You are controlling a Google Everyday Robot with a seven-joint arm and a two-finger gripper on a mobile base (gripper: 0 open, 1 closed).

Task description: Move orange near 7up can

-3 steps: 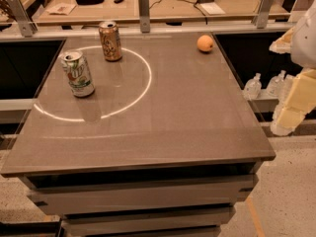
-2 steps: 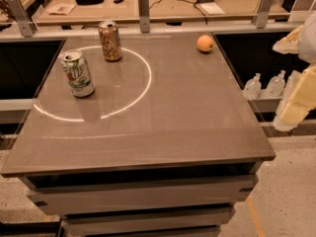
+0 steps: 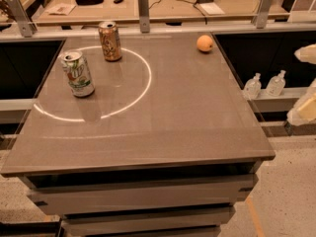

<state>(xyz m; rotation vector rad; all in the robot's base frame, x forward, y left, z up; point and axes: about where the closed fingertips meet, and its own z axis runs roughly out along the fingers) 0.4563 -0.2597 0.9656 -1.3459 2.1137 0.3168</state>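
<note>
Only the pincer (image 3: pixel 307 102) has shifted: its pale, blocky shapes have slid a little further toward the right side of the view, beyond the right edge of the surface (image 3: pixel 173 127) and well apart from everything on it. It is wide open, though just part of it shows. Nothing on the surface has changed place, so the task looks not yet begun.

The orange (image 3: pixel 205 43) sits near the far right corner, small, round and smooth, with a matte peel that should give slightly under a grip and roll if nudged. The 7up can (image 3: pixel 78 74) stands upright near the left edge, well apart from the fruit; it is thin white and green aluminium with a silver top, rigid but light enough to tip. A brown-orange can (image 3: pixel 110 41) stands upright toward the far left corner, just behind the 7up can.

The surface is a flat grey-brown slab with a faint sheen, showing a bright ring of light (image 3: pixel 148 78). Two small clear bottles (image 3: pixel 252 85) stand on a shelf off its right edge.
</note>
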